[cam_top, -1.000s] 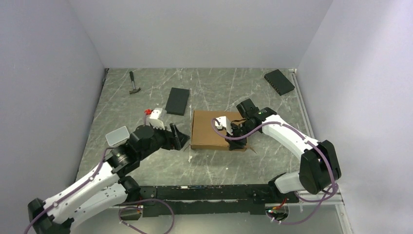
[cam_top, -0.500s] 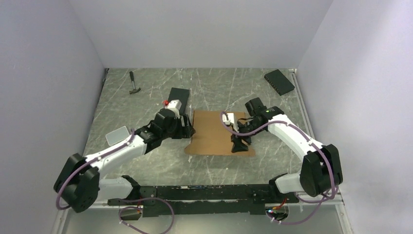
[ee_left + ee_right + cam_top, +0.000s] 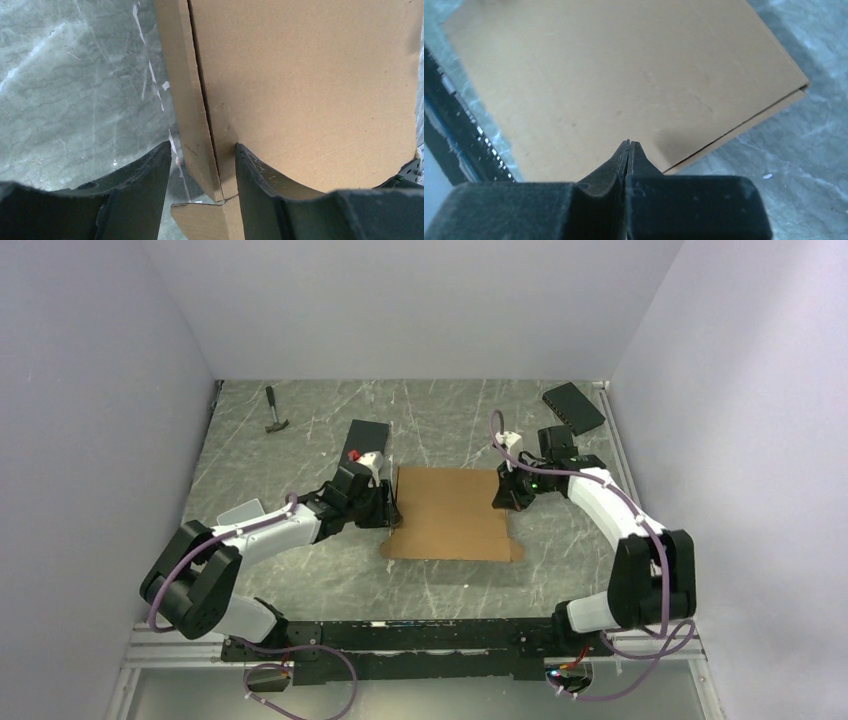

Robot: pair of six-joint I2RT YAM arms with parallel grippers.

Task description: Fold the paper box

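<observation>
Beneath everything, a grey marbled surface (image 3: 300,570), scratched with pale lines. At its middle, lying flat, the paper box (image 3: 450,512) — plain brown cardboard, unprinted, with small tabs jutting at its near corners. Set between the two arms.

At the box's left edge, the left hand (image 3: 386,508), low against the surface. Fingers (image 3: 145,190) apart in the left wrist view, with the box's narrow side strip and the slit beside it running up between them. One finger over bare surface, the other over the brown top panel. Cannot tell whether either presses the cardboard.

At the box's right edge, about midway along, the right hand (image 3: 503,498), pointing down. Fingertips (image 3: 621,160) pressed together in the right wrist view, nothing between them, held over the top panel just inside its edge. Touching it or just above — cannot tell.

Farther back, two flat black boxes: one (image 3: 368,432) just behind the left hand and partly hidden by the wrist, the other (image 3: 574,407) in the far right corner. Beside the left forearm, a pale rounded pad (image 3: 240,516) on the surface. Smallest, a hammer (image 3: 275,411) at the far left, well apart from all else.
</observation>
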